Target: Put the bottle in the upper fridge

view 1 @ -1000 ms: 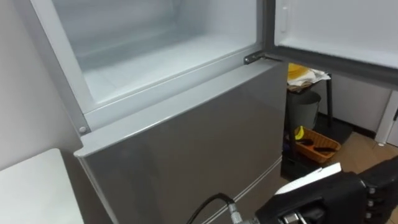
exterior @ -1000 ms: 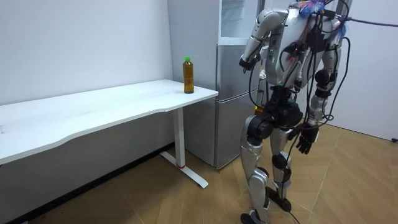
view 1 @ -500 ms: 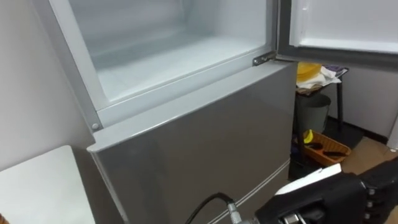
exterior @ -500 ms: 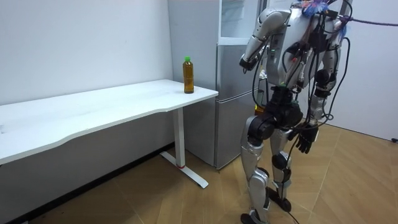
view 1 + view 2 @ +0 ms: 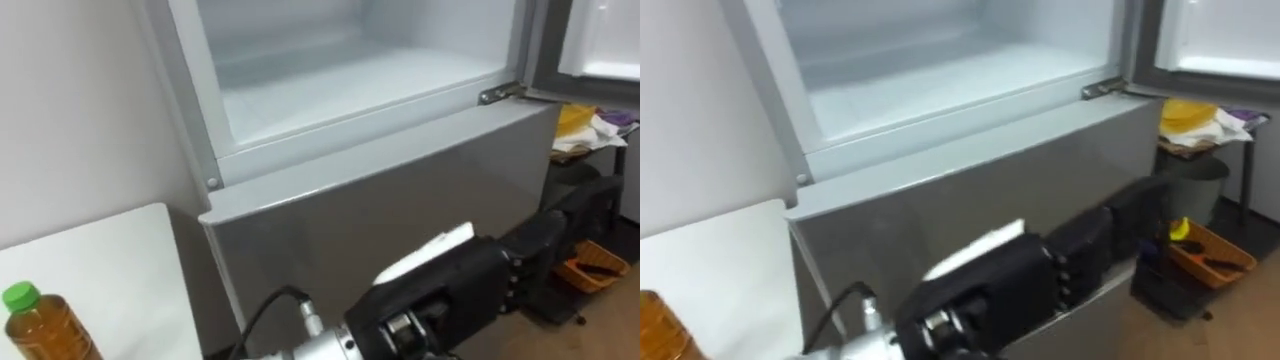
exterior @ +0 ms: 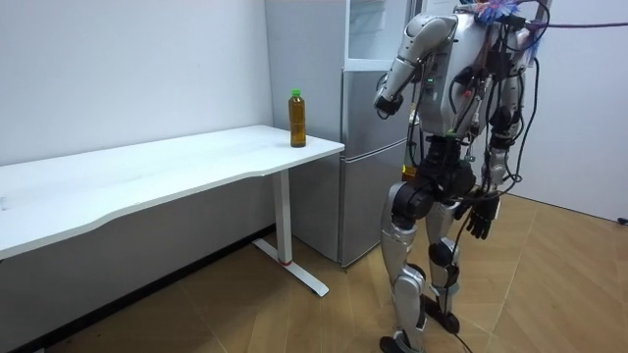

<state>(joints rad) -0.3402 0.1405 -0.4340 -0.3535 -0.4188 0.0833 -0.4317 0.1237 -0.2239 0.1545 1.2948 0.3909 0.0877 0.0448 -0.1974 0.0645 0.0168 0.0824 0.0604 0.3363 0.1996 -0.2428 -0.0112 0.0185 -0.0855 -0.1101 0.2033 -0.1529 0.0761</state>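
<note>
An amber bottle with a green cap [image 5: 35, 325] stands on the white table [image 5: 110, 270] near its corner, just left of the fridge; the room view shows the bottle [image 6: 297, 119] upright and untouched. The upper fridge compartment [image 5: 350, 90] is open and bare inside, its door [image 5: 600, 50] swung out to the right. My left hand [image 5: 470, 285] is raised in front of the grey lower fridge door [image 5: 400, 200], fingers stretched out and holding nothing. My right hand [image 6: 478, 222] hangs relaxed at my side. I stand facing the fridge, the table to my left.
Right of the fridge, an orange basket [image 5: 1205, 250] with small items sits on the floor. A dark stand [image 5: 1195, 120] behind it carries yellow and white things. A white wall [image 5: 70, 120] rises behind the table.
The eye view has swung to the left, bringing the table corner and the bottle into the picture. My left hand has risen and reached further across the lower fridge door.
</note>
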